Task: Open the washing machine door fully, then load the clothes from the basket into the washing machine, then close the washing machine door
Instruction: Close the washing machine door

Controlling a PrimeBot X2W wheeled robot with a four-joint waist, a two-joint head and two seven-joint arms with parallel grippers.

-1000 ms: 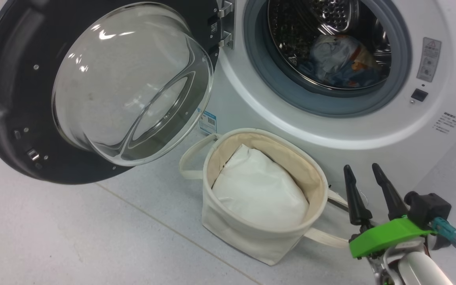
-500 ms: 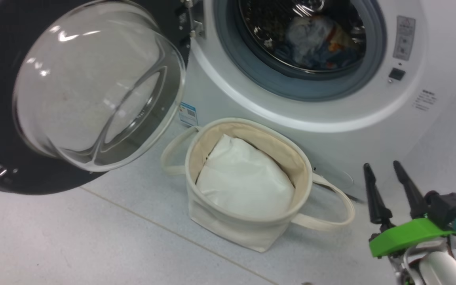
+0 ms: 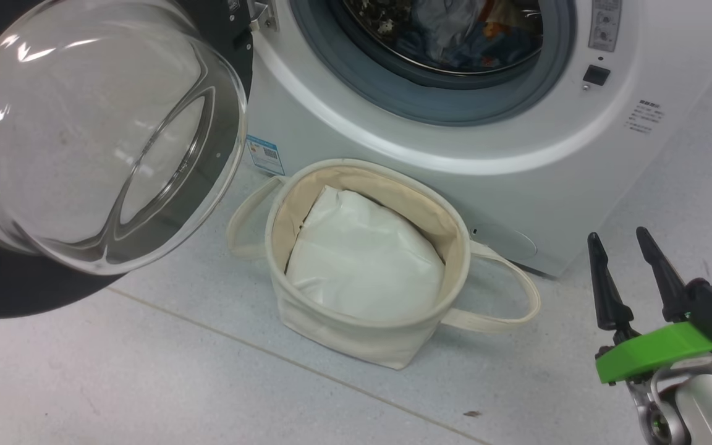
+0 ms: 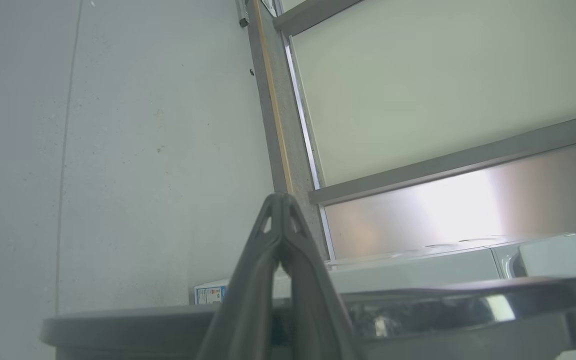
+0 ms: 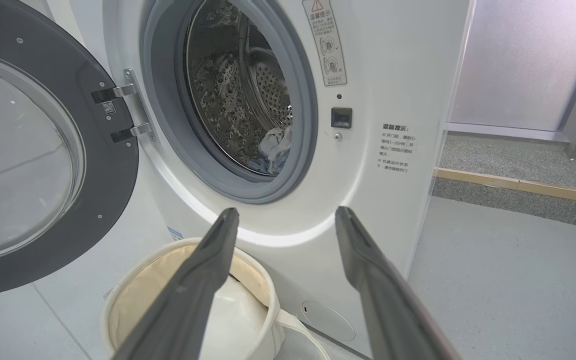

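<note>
Head view: laundry sits low inside the washing machine (image 3: 517, 179), where the clothes (image 3: 455, 31), blue with orange prints, lie in the drum behind the grey rubber ring (image 3: 430, 102). The washing machine door (image 3: 84, 142) is swung wide open to the left, its glass bowl bulging toward the near side. On the floor (image 3: 146, 383), just in front of the machine and right of the door, stands the basket (image 3: 356, 337), upright, with a plain white cloth bundle (image 3: 362, 266) inside and a loop handle hanging at each side. A small blue label (image 3: 264, 154) shows on the machine's front, just beyond the basket. The right gripper (image 3: 616, 233) is at the near right, apart from the basket, its jaws spread and empty.

Left wrist view: the left gripper (image 4: 282, 200) has its fingers pressed tip to tip with nothing between them. Beyond them runs the door's dark rim (image 4: 468, 295), seen edge-on, with the machine's white top (image 4: 418, 270) behind it and a pale wall (image 4: 158, 150) farther off. Whether the fingers touch the rim cannot be told.

Right wrist view: the right gripper (image 5: 286, 212) points at the machine's front with its fingers parted and holding nothing. The door (image 5: 33, 150) hangs on its hinge (image 5: 123, 112) at the left. The clothes (image 5: 275, 150) rest at the bottom of the perforated drum (image 5: 248, 90). The basket (image 5: 133, 295) sits below the left finger.
</note>
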